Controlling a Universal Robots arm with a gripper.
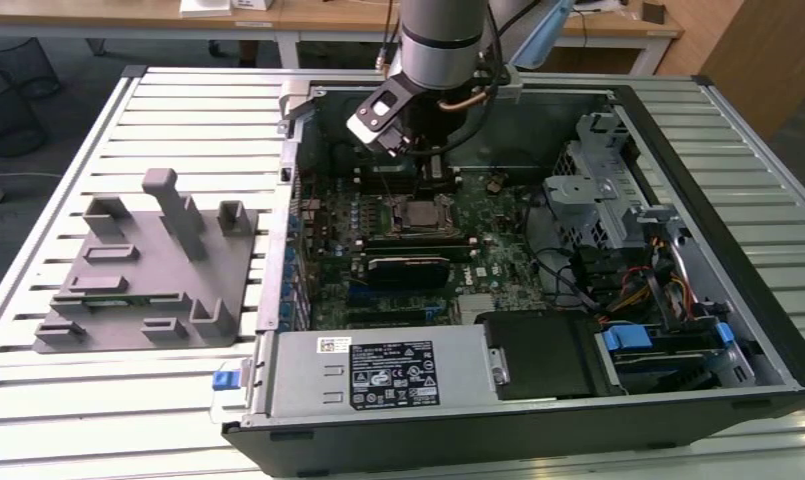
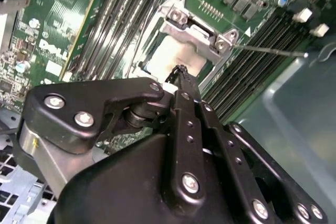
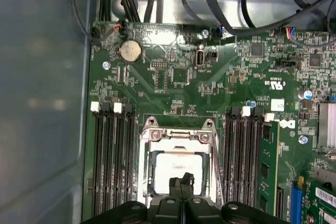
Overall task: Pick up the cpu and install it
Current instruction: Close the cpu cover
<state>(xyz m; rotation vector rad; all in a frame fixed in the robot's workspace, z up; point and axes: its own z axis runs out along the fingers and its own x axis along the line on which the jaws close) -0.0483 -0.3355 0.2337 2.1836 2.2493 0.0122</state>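
Slatted metal worktop carried an open computer case on the half toward the exterior view's right. A grey fixture stood near the edge at the exterior view's left, well apart from the work.

1. Position. We found the cpu lying flat inside the socket frame, near the middle of the board, between the two banks of memory slots. The pincer hung directly over the cpu's pale top, inside the case.

2. Pincer state. In both wrist views the two fingers stood together with no gap between them and nothing clamped. Whether the fingertips touched the cpu or hovered just above it, we could not tell.

3. Step in hand. We judged the work to be at the seating stage, with the chip already in its bed and the thin lever standing out to one side of the frame.

4. Doing it well. In our judgement, this stage called for:
- purely vertical travel, since any sideways drag could skew the chip against the contacts beneath;
- light force only, as a thin flat part over fine contacts tolerates little load;
- contact at the centre of the metal top, so that no corner tipped;
- an even margin between chip and frame on all four sides.

5. Risk. We rated a tilted or shifted chip as the chief hazard.
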